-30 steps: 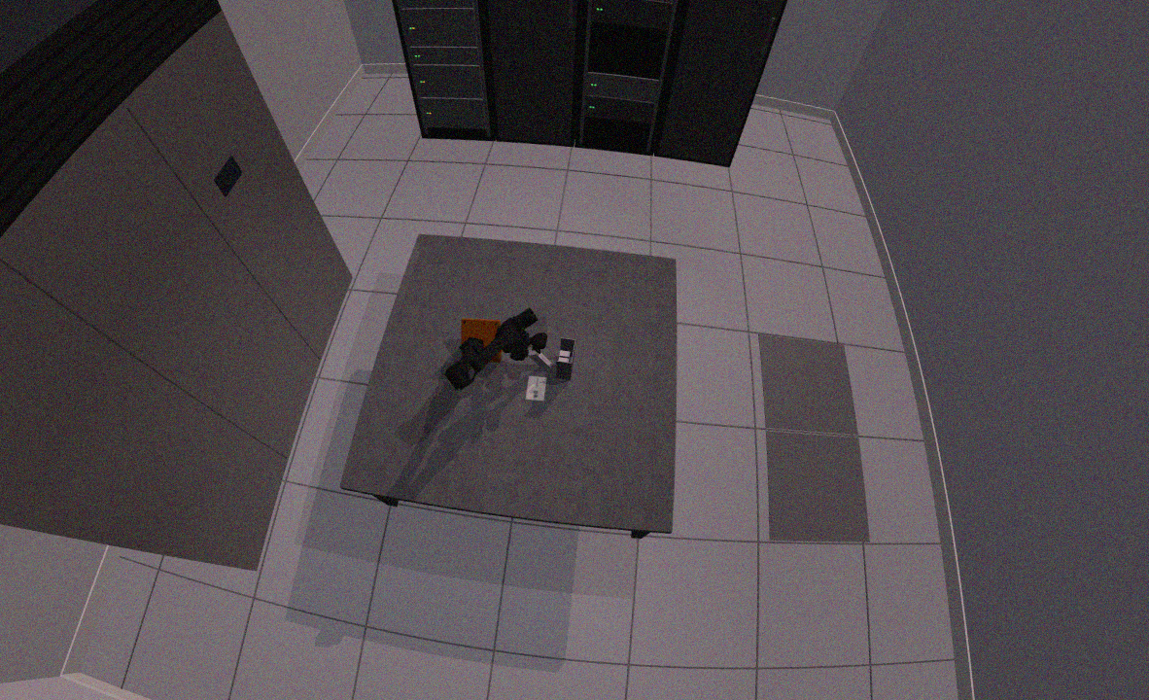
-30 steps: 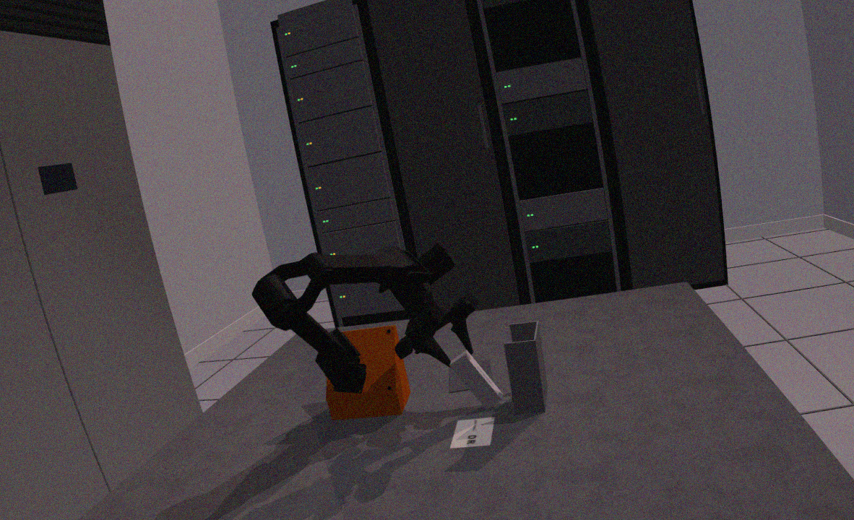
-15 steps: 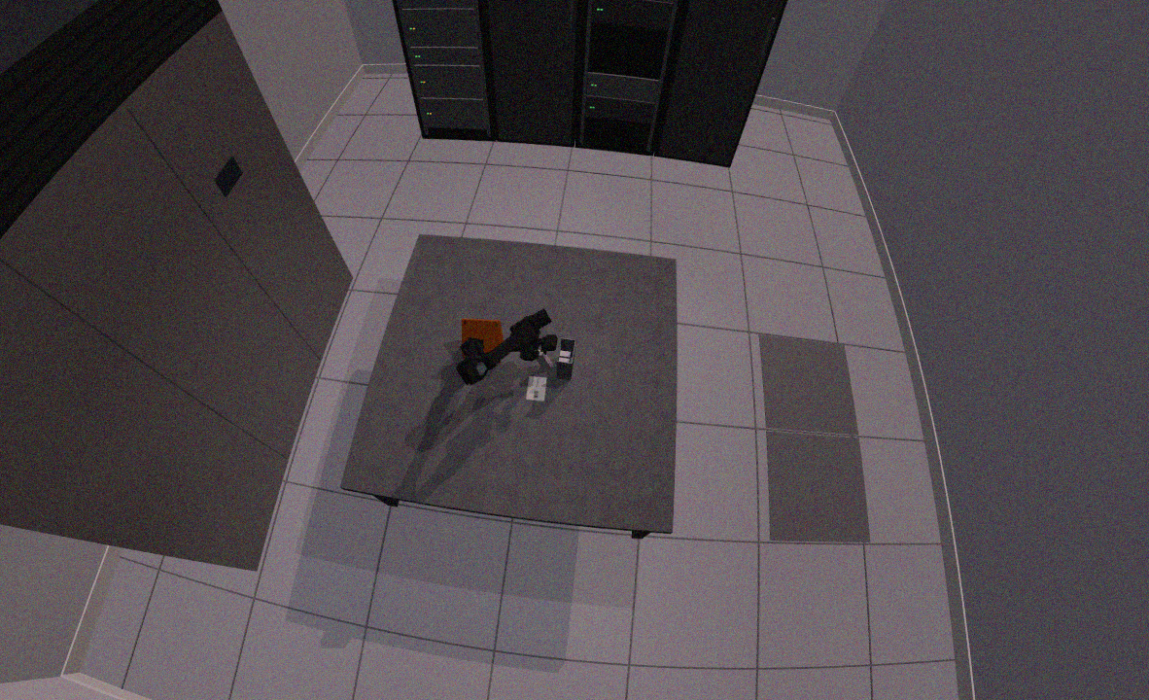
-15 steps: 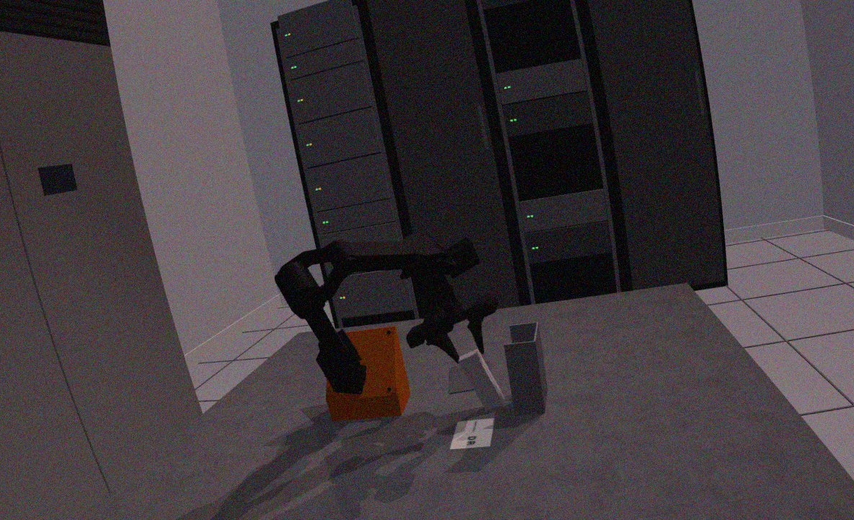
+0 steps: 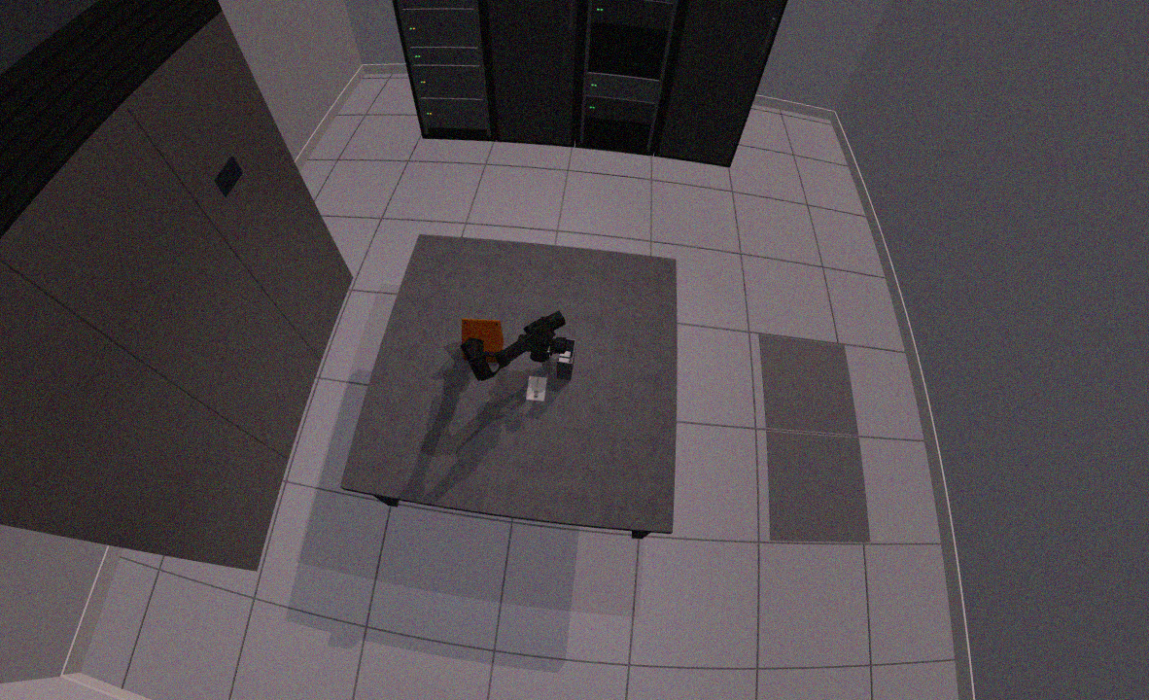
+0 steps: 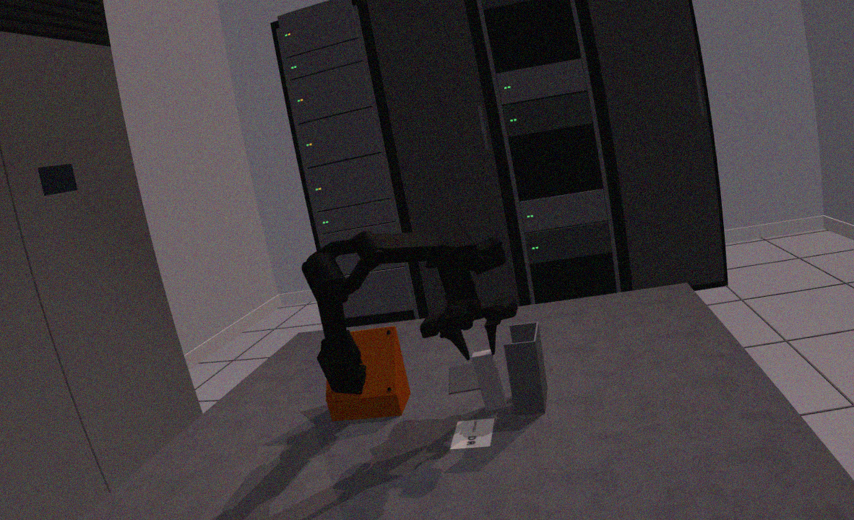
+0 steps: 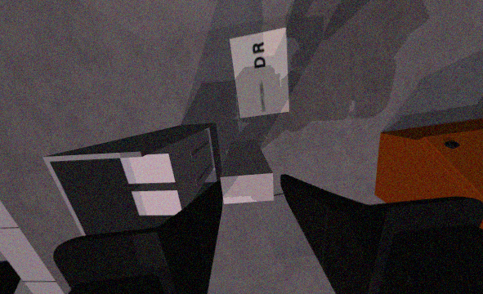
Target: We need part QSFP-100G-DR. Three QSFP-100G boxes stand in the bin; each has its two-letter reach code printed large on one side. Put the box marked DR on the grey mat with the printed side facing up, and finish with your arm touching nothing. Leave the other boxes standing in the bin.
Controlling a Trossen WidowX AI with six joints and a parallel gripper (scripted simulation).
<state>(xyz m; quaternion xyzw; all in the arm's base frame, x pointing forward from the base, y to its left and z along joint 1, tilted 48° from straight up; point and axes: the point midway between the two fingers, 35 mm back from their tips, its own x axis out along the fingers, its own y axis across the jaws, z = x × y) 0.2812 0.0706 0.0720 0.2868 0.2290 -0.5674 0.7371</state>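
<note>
My gripper (image 6: 480, 354) (image 7: 251, 182) is open, its fingertips on either side of the white top of a box (image 6: 489, 386) (image 7: 247, 189). A gap shows on the right side in the wrist view. This box stands on end beside the bin (image 6: 525, 378) (image 7: 172, 140) (image 5: 565, 370), leaning slightly in the exterior view; its base looks just in front of the grey mat (image 6: 461, 380). No printed code shows on it. Two other boxes, one white-topped box (image 7: 153, 168) and another (image 7: 157, 202), stand in the bin, their codes not readable.
A flat white card (image 5: 536, 388) (image 6: 472, 433) (image 7: 258, 98) marked DR lies on the table (image 5: 596, 470) (image 6: 611, 439), in front of the box. The orange block (image 5: 480, 332) (image 6: 381, 368) (image 7: 413, 171) is the arm's base. Server racks stand behind the table.
</note>
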